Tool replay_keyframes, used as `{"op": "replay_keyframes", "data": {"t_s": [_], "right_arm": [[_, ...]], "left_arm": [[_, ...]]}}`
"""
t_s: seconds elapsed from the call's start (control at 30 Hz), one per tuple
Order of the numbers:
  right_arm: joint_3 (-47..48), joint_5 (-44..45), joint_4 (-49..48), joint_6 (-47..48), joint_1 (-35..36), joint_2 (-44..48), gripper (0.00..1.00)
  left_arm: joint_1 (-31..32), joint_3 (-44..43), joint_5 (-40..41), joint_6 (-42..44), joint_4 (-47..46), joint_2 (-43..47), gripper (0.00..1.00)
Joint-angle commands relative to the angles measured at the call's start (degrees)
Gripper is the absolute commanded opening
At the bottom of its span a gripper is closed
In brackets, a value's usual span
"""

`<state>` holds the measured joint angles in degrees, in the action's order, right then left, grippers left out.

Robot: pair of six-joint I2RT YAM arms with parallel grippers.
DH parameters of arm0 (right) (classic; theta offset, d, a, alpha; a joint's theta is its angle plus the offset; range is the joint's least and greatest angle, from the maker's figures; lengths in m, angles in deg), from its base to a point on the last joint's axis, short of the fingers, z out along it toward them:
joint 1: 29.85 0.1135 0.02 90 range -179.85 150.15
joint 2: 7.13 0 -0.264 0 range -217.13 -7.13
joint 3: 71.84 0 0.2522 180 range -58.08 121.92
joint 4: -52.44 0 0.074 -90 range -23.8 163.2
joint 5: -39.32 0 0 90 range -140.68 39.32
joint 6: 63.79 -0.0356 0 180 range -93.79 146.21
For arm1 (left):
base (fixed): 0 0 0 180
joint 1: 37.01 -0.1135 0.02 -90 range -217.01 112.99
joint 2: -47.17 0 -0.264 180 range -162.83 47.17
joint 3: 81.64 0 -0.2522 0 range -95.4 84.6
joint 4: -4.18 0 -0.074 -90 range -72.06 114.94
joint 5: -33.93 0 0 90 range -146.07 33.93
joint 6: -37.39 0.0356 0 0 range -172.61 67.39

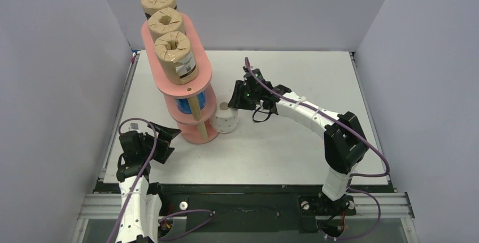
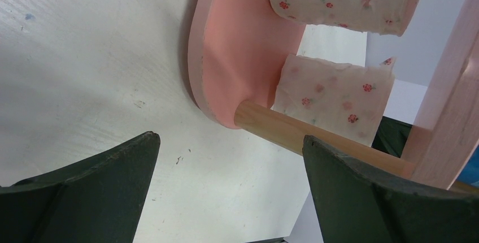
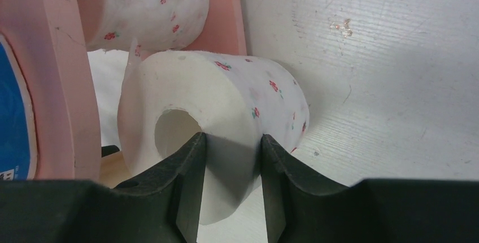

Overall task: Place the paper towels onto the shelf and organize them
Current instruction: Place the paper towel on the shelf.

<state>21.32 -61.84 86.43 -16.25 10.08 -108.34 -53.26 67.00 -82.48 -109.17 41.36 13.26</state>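
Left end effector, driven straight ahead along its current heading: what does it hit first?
Most likely the shelf: its rounded lowest-tier end, with the wooden post, sits dead ahead of the open left end effector. Depth is unclear, but nothing shows in between.

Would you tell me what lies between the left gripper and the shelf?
Only bare table: the left wrist view shows it from the left gripper to the shelf.

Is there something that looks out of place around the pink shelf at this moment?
Yes. One white roll with pink dots is held by the right gripper at the edge of the bottom board of the shelf. It looks odd because it is not fully on the shelf. The right gripper is closed on the roll's wall.
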Motion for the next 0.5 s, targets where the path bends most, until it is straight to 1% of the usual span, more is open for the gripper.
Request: {"op": "replay_keyframes", "data": {"t_s": [0.0, 0.47], "right_arm": [[4.42, -1.60, -4.37, -1.80, 1.39, -0.01, 0.22], [5.78, -2.43, -6.04, -3.92, 2.95, -2.40, 0.22]], "left_arm": [[-0.39, -0.20, -0.74, 0.03, -1.27, 0.59, 0.99], [-0.36, 0.37, -1.25, -0.14, -1.65, 0.86, 0.99]]}}
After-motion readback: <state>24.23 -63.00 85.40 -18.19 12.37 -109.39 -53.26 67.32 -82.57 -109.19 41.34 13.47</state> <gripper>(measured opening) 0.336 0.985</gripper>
